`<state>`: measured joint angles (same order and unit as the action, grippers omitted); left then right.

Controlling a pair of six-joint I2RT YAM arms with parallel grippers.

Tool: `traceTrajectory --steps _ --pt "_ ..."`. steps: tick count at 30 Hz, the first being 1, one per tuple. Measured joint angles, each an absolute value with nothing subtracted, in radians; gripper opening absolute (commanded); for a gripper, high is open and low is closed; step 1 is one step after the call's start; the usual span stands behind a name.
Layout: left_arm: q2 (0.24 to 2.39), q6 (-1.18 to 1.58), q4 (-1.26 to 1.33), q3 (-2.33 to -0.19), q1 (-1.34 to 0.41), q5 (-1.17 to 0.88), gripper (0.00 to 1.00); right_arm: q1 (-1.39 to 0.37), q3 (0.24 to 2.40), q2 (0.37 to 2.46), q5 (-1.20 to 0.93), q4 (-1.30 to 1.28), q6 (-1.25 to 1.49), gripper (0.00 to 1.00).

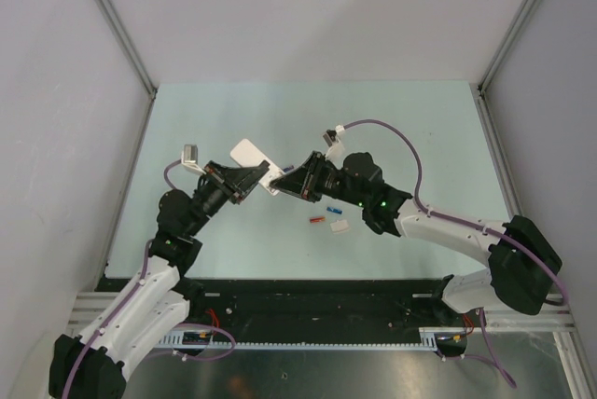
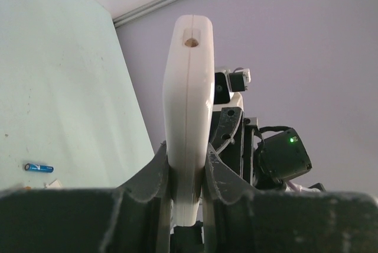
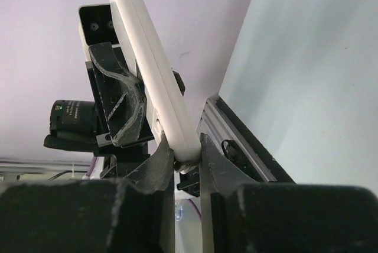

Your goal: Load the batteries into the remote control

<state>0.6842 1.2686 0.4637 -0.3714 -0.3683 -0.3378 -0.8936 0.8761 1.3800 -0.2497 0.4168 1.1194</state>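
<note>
1. The fingers (image 2: 155, 173) of my left gripper (image 2: 188, 176) pinch the remote control (image 2: 188, 99) by its flat faces, and it shows edge-on to that wrist camera.
2. The fingers (image 3: 162, 161) of my right gripper (image 3: 188, 159) press on the same end of the remote, touching it on both sides.
3. From above, the remote hangs between the two grippers over the middle of the table (image 1: 401, 119), its plain white back facing up.
4. On the table near my right arm lie a blue battery (image 1: 333, 206) and an orange-red battery (image 1: 316, 220). A small white cover piece (image 1: 340, 226) lies just beside them.
</note>
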Motion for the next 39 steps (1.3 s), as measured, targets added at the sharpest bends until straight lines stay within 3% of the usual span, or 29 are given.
traceTrajectory --steps 4,10,19,26,32,39 --pt "0.684 1.267 0.464 -0.371 -0.368 -0.337 0.0 -0.894 0.878 1.38 -0.25 0.417 1.123 0.46" --pt "0.684 1.266 0.461 -0.366 -0.369 -0.342 0.0 -0.889 0.878 1.378 -0.253 0.382 1.09 0.62" --pt "0.681 1.264 0.46 -0.334 -0.369 -0.344 0.0 -0.822 0.878 1.181 -0.26 0.221 1.007 0.65" --pt "0.685 1.244 0.458 -0.322 -0.368 -0.384 0.0 -0.783 0.894 0.981 -0.052 -0.093 0.772 0.58" --pt "0.749 1.203 0.462 -0.31 -0.366 -0.526 0.0 -0.812 0.896 1.092 0.144 -0.373 0.616 0.48" --pt "0.764 1.176 0.45 -0.225 -0.366 -0.664 0.0 -0.895 0.862 1.23 0.247 -0.487 0.535 0.46"
